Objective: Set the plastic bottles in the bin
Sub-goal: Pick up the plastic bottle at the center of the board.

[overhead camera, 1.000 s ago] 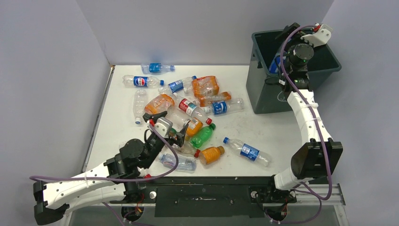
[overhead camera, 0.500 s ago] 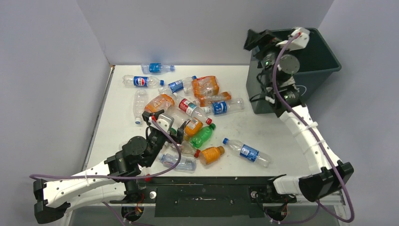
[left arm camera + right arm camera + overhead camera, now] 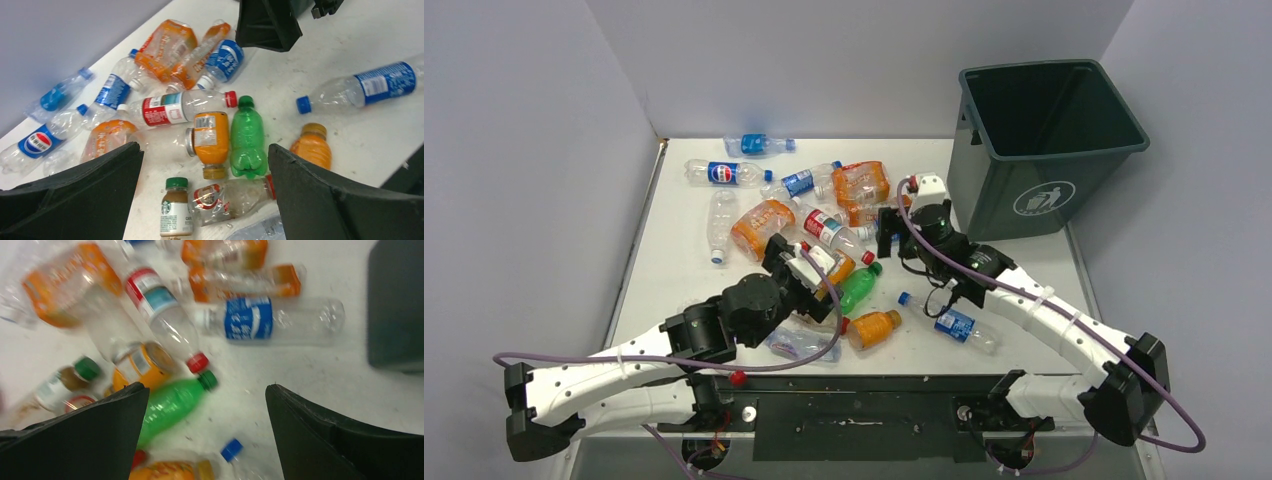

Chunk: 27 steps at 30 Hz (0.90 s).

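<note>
The left gripper hung wide and empty above a green plastic bottle. The right gripper gaped empty over the plastic bottles, near the bin.

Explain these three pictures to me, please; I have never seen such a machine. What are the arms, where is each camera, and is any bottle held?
These are two robot arms, bolted side by side at the near edge of a white table. The wide picture comes from a fixed camera above and behind them, so the left arm is on the left. The other two pictures come from small cameras on the wrists. The black wedges at the bottom of each are that gripper's own two fingers. On the table lie many plastic bottles: clear ones with blue or red labels, orange ones, and one green bottle. At the far right stands the dark bin. The left gripper and the right gripper are both open above the pile and hold nothing.
</note>
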Motion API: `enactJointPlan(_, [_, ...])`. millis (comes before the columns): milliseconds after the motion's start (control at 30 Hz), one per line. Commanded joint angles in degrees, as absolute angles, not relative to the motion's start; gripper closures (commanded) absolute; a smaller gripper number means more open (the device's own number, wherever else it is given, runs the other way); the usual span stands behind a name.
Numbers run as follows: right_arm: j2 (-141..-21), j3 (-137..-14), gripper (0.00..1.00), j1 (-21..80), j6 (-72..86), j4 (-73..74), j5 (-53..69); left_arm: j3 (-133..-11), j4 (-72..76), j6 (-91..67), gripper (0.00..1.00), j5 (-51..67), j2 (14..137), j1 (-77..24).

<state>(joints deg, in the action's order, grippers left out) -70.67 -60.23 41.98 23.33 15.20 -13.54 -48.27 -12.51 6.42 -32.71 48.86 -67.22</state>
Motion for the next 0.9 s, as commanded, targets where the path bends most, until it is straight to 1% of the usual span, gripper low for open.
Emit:
enactJointPlan(0, [-64.62, -55.54, 0.1, 39.49, 19.44, 27.83, -13.95, -49.27, -14.79, 5.99, 0.04, -23.71, 47.42, -68.98])
enactJointPlan(100, [-64.14, -51.52, 0.1, 35.12, 18.5, 31.17, -5.11, -48.57, -14.74, 6.43, 0.04, -19.99, 46.5, -69.25])
enactJointPlan(167, [-62.61, -48.5, 0.1, 35.47, 18.61, 29.48, 0.08, -48.43, -15.57, 6.57, 0.04, -16.35, 46.16, -69.38])
enactJointPlan(233, [-61.75, -47.03, 0.1, 35.89, 20.49, 28.25, 2.79, -48.47, -16.53, 6.59, 0.04, -13.94, 46.25, -69.72])
enactJointPlan(300, [-62.03, -46.96, 0.1, 36.26, 20.96, 29.18, 1.45, -48.87, -17.72, 6.66, 0.04, -12.2, 47.29, -70.02])
enactJointPlan(367, [-62.86, -47.85, 0.1, 36.87, 20.95, 32.47, -3.27, -49.56, -19.36, 6.84, 0.04, -11.45, 49.64, -70.33])
enactJointPlan(500, [-66.29, -48.4, 0.1, 37.01, 21.83, 37.5, -6.11, -50.95, -21.39, 7.03, 0.04, -11.71, 53.96, -70.58])
enactJointPlan(867, [-75.49, -47.63, 0.1, 38.44, 22.22, 33.29, -11.03, -51.11, -21.74, 6.86, 0.04, -10.42, 56.41, -71.92])
